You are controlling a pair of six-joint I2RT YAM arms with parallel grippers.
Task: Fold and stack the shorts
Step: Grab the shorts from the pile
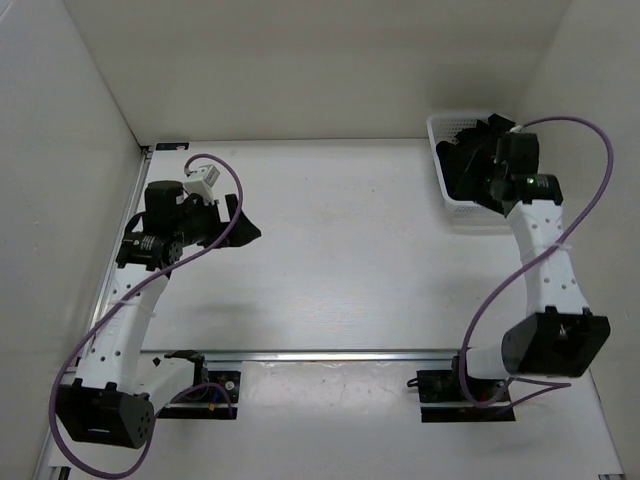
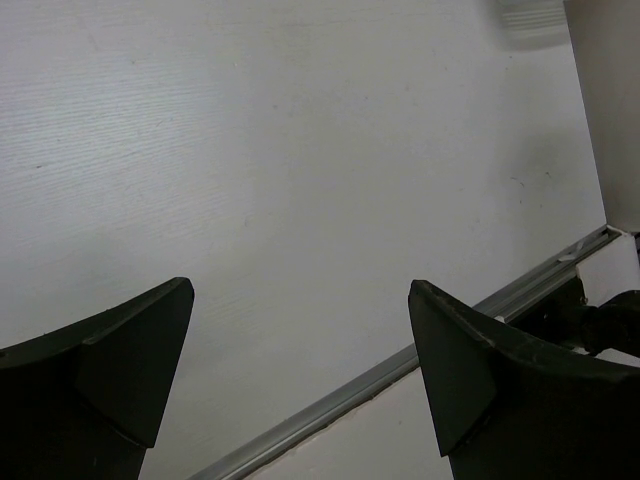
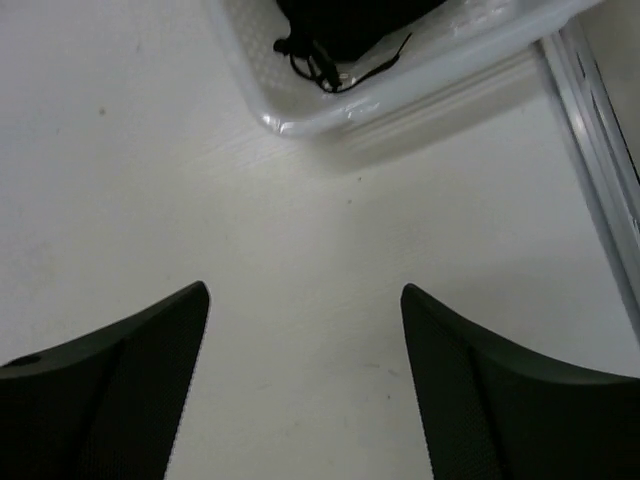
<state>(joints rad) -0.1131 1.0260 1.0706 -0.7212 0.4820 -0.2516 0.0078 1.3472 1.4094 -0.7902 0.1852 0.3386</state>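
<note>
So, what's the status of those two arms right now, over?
Left gripper open, over the table. Right gripper open, facing the basket. Shorts bunched inside basket, not held. Nothing in between.

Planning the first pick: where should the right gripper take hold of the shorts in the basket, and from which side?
Probably the bunched black fabric of the shorts by the drawstring, coming straight down from above: the basket walls close off every side, and the heap is soft, so the open right gripper can pinch a fold.
</note>
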